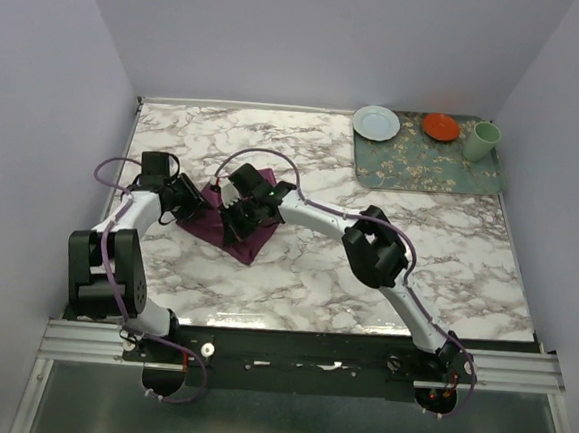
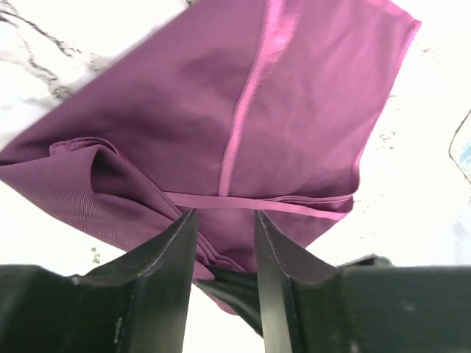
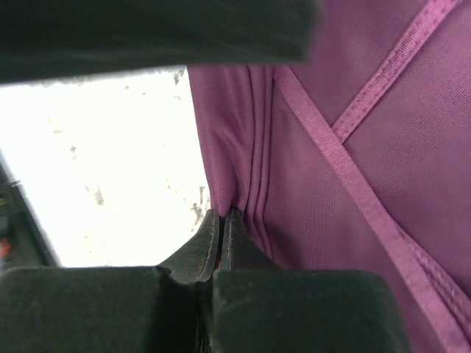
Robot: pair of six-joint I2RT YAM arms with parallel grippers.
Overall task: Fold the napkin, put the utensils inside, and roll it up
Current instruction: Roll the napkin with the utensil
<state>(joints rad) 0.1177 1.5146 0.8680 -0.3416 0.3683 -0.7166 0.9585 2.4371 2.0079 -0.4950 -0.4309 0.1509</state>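
Observation:
The plum-purple napkin (image 1: 253, 236) lies bunched in folds on the marble table, left of centre. My left gripper (image 1: 202, 208) is at its left edge. In the left wrist view the left gripper (image 2: 224, 220) stands open, with the napkin (image 2: 294, 110) and its pink hem lines past the fingers and a folded corner between them. My right gripper (image 1: 237, 215) is over the napkin's middle. In the right wrist view the right gripper (image 3: 222, 215) is shut, pinching a pleated edge of the napkin (image 3: 331, 220). The knife is hidden in every view.
A green floral mat (image 1: 430, 157) lies at the back right, carrying a pale blue plate (image 1: 376, 122), a small orange dish (image 1: 441, 126) and a green cup (image 1: 481, 141). The two arms reach close together over the napkin.

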